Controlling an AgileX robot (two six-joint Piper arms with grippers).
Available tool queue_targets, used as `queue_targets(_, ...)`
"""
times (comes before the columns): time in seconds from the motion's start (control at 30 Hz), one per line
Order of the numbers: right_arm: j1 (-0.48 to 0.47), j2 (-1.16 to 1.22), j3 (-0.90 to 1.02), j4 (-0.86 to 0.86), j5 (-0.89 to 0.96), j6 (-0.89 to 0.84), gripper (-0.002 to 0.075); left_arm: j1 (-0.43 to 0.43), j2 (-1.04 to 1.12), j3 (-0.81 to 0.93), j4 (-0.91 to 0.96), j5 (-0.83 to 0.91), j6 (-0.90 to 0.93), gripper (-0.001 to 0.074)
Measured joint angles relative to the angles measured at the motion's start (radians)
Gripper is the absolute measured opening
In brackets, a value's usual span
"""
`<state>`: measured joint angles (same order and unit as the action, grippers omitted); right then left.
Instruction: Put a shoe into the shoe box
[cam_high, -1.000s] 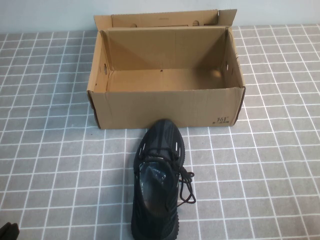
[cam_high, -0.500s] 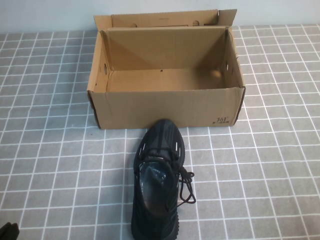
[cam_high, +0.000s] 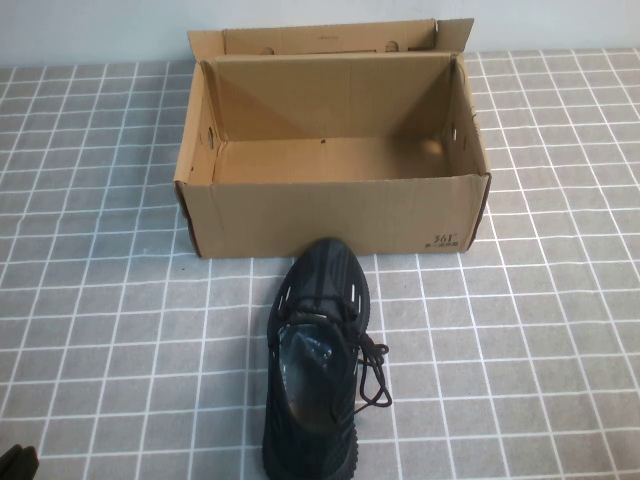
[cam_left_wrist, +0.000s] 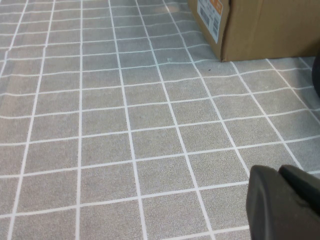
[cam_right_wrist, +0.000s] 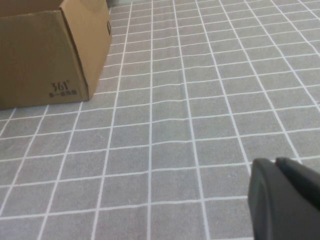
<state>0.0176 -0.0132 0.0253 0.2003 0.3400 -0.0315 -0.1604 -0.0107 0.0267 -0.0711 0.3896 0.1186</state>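
Note:
The black knit shoe (cam_high: 318, 360) lies on the tiled cloth in the high view, toe pointing at the front wall of the shoe box (cam_high: 330, 215). The brown cardboard box stands open and empty, lid flap up at the back, "361" print at its front right corner. My left gripper (cam_left_wrist: 279, 170) is shut and empty, low over the cloth at the near left; only its tip (cam_high: 15, 462) shows in the high view. My right gripper (cam_right_wrist: 275, 162) is shut and empty, near the cloth to the right of the box (cam_right_wrist: 45, 60). It is out of the high view.
A grey cloth with a white grid (cam_high: 540, 350) covers the table. The box corner with a printed label (cam_left_wrist: 212, 17) shows in the left wrist view. Open cloth lies on both sides of the shoe.

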Motion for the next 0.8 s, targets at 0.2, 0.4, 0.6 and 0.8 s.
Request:
queue_targets(0.2,0.0,0.0,0.0,0.0,0.0,0.0,-0.0016,0.0,0.0,0.0,0.0,0.0,0.0,-0.0001)
queue_targets(0.4,0.0,0.0,0.0,0.088,-0.018,0.0,-0.0016,0.0,0.0,0.0,0.0,0.0,0.0,-0.0001)
queue_targets(0.6,0.0,0.0,0.0,0.439,-0.17,0.0,-0.0016,0.0,0.0,0.0,0.0,0.0,0.0,-0.0001)
queue_targets(0.8,0.0,0.0,0.0,0.712,-0.273,0.0,-0.0016,0.0,0.0,0.0,0.0,0.0,0.0,-0.0001)
